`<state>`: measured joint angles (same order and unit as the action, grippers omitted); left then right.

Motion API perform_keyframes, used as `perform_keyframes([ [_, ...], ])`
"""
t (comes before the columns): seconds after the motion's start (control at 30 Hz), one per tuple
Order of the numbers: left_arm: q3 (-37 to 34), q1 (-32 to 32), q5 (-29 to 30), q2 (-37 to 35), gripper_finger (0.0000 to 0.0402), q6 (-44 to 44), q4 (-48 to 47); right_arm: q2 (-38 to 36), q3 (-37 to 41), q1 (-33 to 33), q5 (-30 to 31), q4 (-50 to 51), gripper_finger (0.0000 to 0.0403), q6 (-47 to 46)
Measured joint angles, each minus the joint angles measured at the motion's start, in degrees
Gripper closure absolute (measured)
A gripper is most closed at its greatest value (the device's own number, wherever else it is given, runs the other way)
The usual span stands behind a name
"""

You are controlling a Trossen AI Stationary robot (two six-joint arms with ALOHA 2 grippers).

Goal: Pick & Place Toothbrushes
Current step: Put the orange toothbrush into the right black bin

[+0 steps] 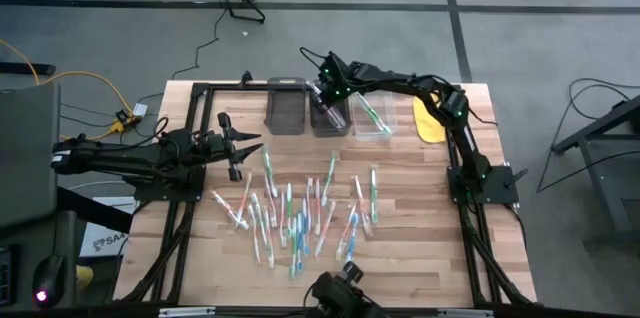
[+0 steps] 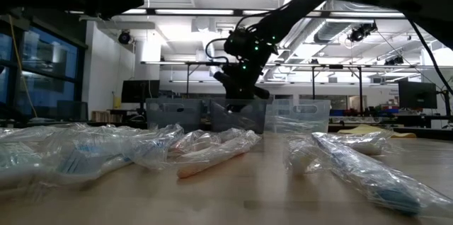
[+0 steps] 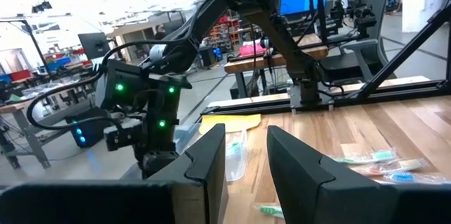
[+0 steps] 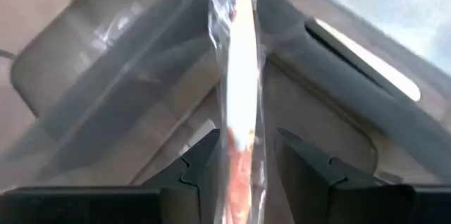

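Wooden counter (image 1: 420,248) seen from above: loose toothbrushes (image 1: 300,213) lie scattered across its centre, in clear wrappers. Three bins (image 1: 328,108) stand in a row toward 12 o'clock; a yellow flat object (image 1: 428,123) lies at their 3 o'clock side. Right end effector (image 4: 243,160) hangs over the middle bin (image 1: 330,118), fingers open around one wrapped toothbrush (image 4: 241,90) (white and orange-red handle). Left end effector (image 3: 246,150) waits above the counter at 9 o'clock, fingers slightly spread, holding nothing.
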<state>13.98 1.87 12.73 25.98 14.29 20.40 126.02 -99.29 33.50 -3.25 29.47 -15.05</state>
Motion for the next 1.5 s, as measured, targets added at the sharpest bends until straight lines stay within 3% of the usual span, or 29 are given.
perform_keyframes([
  [0.2,0.0,0.0,0.0,0.0,0.0300,0.1,0.0,-0.3,0.0,0.1,-3.1,-0.1,0.0292,0.3],
  [0.6,0.0,0.0,0.0,0.0,0.0300,0.3,0.0,-0.5,0.0,0.0,-4.6,0.4,0.0395,2.2],
  [0.93,0.0,0.0,0.0,0.0,0.0300,0.2,0.0,-4.9,0.0,0.3,-4.9,4.4,0.0400,-3.0],
  [1.33,0.0,0.0,-0.2,0.0,0.0300,-0.6,0.0,-4.8,0.0,0.7,-7.2,7.3,0.0401,-6.0],
  [1.5,0.0,0.0,-0.2,0.0,0.0300,-0.6,0.0,-5.0,0.0,1.0,-8.0,7.9,0.0376,-5.8],
])
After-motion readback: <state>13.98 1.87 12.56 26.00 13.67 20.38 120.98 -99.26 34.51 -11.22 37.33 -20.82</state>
